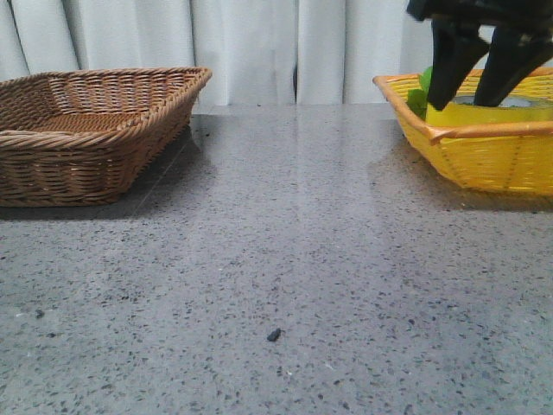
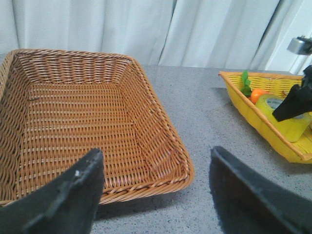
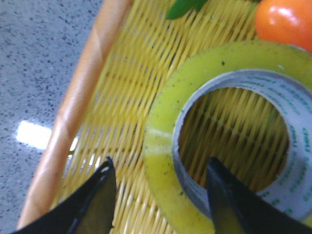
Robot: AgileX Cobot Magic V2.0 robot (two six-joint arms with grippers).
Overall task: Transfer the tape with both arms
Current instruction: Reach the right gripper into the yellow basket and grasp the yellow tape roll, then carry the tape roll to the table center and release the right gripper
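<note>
The right hand (image 3: 161,195), fingers apart, straddles the tape's (image 3: 165,122) near wall, seemingly not yet gripping; the left hand (image 2: 156,195) waits open, far off.

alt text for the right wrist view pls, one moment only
The right gripper is open, straddling the near wall of the yellow tape roll: one finger sits outside the roll, the other inside its whitish core. The roll lies flat in a yellow wicker basket, with an orange fruit-like object beside it.

Tape (image 3: 165,146) ring print, too blurred.
</note>
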